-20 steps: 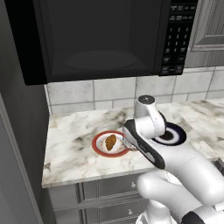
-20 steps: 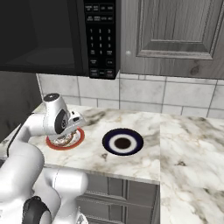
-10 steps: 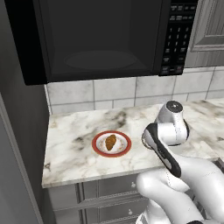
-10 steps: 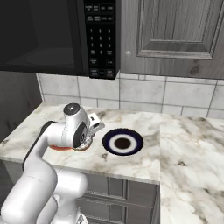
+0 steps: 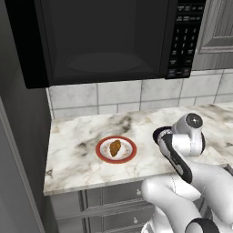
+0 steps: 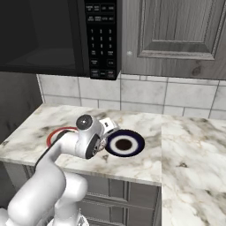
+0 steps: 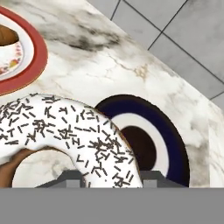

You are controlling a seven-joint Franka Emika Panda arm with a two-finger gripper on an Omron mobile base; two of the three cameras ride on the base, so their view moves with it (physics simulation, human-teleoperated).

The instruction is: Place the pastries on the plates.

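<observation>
- The donut [image 7: 65,131] runs off the hand view's left edge and covers part of the navy plate [image 7: 175,140].
- The arm hides most of the navy plate in the left base view.
- The red plate [image 6: 59,132] is in full view in the left base view.

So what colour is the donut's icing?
White with dark sprinkles on the donut, clearest in the hand view.
</observation>
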